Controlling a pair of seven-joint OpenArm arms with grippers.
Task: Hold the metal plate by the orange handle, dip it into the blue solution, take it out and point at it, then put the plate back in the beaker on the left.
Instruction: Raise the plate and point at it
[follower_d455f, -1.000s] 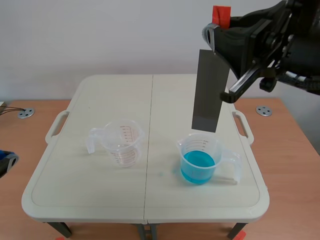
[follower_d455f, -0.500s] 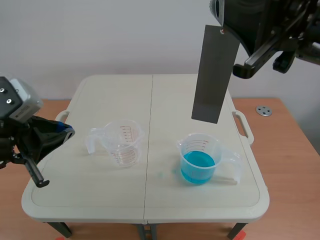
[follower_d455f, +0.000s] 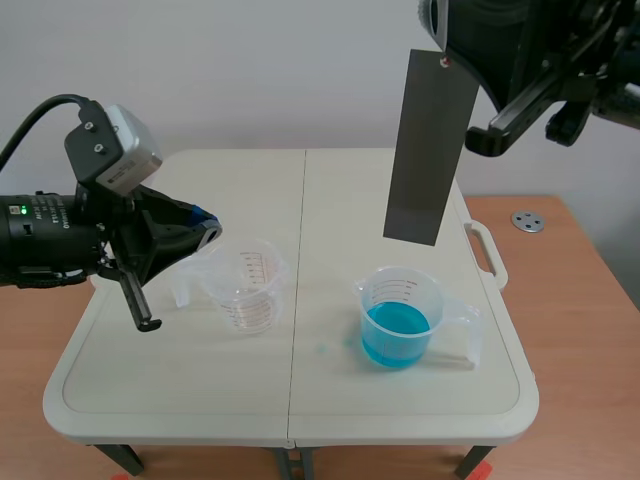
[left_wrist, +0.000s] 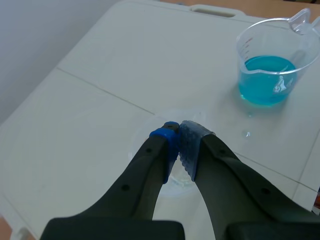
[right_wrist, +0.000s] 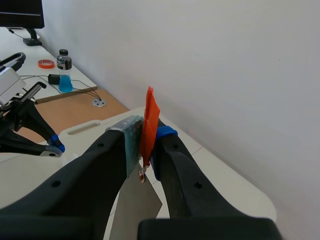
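High on the right side, the right hand (right_wrist: 146, 131) is clamped on the orange handle (right_wrist: 148, 117), a pad pressing it from each side. The metal plate (follower_d455f: 427, 150) hangs down from that grip, long and dark grey, tilted just a touch. Its lower edge is in the air, up above the beaker of blue solution (follower_d455f: 400, 322) and well clear of the liquid. That beaker sits upright on the right half of the desk (follower_d455f: 190, 385), its handle pointing right.

Over on the left half stands the empty clear beaker (follower_d455f: 248, 288), red markings on its wall, also upright. The left hand (left_wrist: 178, 136) is in from the left, fingers together with nothing between them, blue pad against dotted pad. It hovers over the empty beaker's rim, off the desk. From its own camera, the blue beaker lies ahead of it, well apart.
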